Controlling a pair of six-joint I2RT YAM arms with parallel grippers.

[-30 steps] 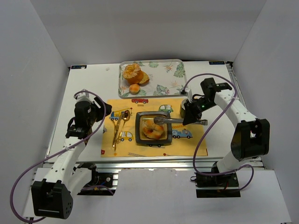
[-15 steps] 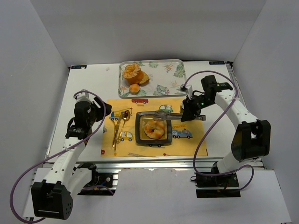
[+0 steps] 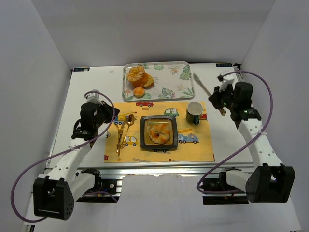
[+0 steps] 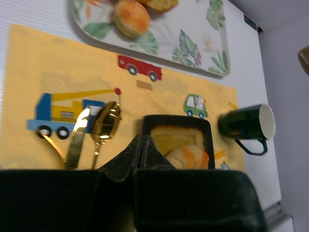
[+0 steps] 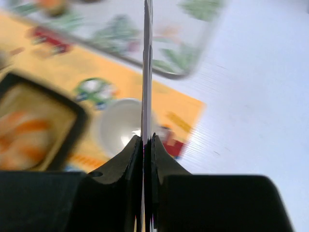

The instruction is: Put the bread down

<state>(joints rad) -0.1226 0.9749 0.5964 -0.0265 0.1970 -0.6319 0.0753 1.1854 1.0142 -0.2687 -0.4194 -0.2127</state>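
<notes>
The bread (image 3: 159, 131), a golden-brown knotted roll, lies on the black square plate (image 3: 143, 133) in the middle of the yellow placemat. The left wrist view shows the bread (image 4: 188, 157) just past my fingertips, and it appears blurred at the left of the right wrist view (image 5: 19, 135). My right gripper (image 3: 218, 99) hangs over the bare table right of the mat, shut on metal tongs (image 3: 200, 83) that point toward the tray; the tongs (image 5: 147, 48) show edge-on. My left gripper (image 3: 107, 116) is shut and empty at the mat's left edge.
A dark green mug (image 3: 194, 113) stands right of the plate. A leaf-patterned tray (image 3: 174, 89) at the back holds an orange pastry (image 3: 137, 75) and a small bun (image 3: 139, 92). A gold spoon and knife (image 3: 123, 130) lie left of the plate.
My right gripper pulled the tongs off the plate and swung them right and back past the mug, leaving the bread on the plate. My left gripper's jaws closed.
</notes>
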